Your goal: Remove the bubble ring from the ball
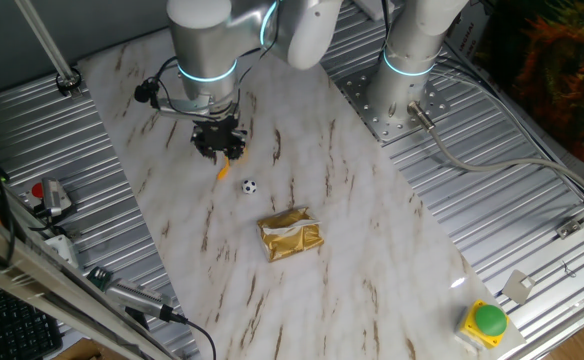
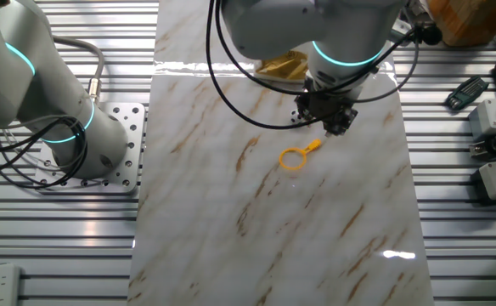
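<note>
The gripper [image 2: 336, 127] is above the bubble ring [image 2: 294, 158], which lies flat on the table, apart from the ball [image 1: 249, 186].

Arm [image 1: 204, 35]: glossy silver-grey rounded segments, thin glowing cyan ring at each joint. Black jaws assembly [image 1: 219, 140], compact, blocky, directly below last cyan ring. Black cables [image 2: 231, 93] loop from wrist above jaws. Base bolted to perforated metal plate [image 1: 387, 110], screws visible.

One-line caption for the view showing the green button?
Gripper above bubble ring, apart from ball; gold packet nearby.
</note>
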